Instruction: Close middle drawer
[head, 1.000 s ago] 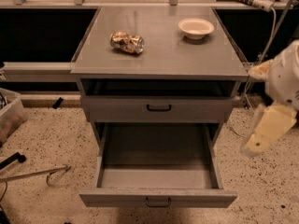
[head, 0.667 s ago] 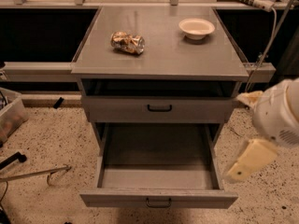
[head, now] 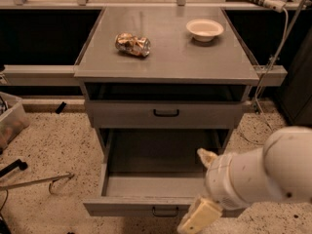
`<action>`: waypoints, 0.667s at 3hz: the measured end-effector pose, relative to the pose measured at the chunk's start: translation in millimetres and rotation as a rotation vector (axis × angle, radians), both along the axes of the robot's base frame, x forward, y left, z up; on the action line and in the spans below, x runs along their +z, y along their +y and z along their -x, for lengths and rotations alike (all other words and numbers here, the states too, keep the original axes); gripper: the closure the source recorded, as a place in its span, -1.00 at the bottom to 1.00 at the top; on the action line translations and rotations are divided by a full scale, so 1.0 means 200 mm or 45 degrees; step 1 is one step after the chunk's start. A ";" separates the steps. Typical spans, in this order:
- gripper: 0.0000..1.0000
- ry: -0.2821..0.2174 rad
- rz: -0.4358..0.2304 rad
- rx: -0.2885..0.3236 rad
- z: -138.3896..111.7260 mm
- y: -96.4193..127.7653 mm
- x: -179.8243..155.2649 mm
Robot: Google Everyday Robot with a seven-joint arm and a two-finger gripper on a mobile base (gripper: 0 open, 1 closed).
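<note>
The middle drawer is a grey metal drawer pulled far out toward me. Its deep tray is bare, and its small black handle sits at the centre of the front, near the bottom edge of the view. My white arm comes in from the lower right. My cream-coloured gripper hangs at the drawer's front right corner, just right of the handle, and covers part of the front. The drawer's right side is hidden behind the arm.
The closed top drawer is above the open one. A crushed can and a white bowl sit on the cabinet top. A plastic bin and a metal rod are on the floor at left. Cables hang at right.
My arm has moved down and left from beside the cabinet's right side to the open drawer's front right corner. The drawer has stayed pulled out.
</note>
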State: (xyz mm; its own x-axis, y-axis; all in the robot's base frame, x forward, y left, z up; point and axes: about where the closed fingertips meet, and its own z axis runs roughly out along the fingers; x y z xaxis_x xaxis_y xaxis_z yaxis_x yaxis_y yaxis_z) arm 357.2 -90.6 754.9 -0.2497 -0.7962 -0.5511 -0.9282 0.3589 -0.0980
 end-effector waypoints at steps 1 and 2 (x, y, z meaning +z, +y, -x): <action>-1.00 0.091 -0.015 0.011 0.11 0.11 -0.48; -1.00 0.091 -0.014 0.011 0.12 0.11 -0.48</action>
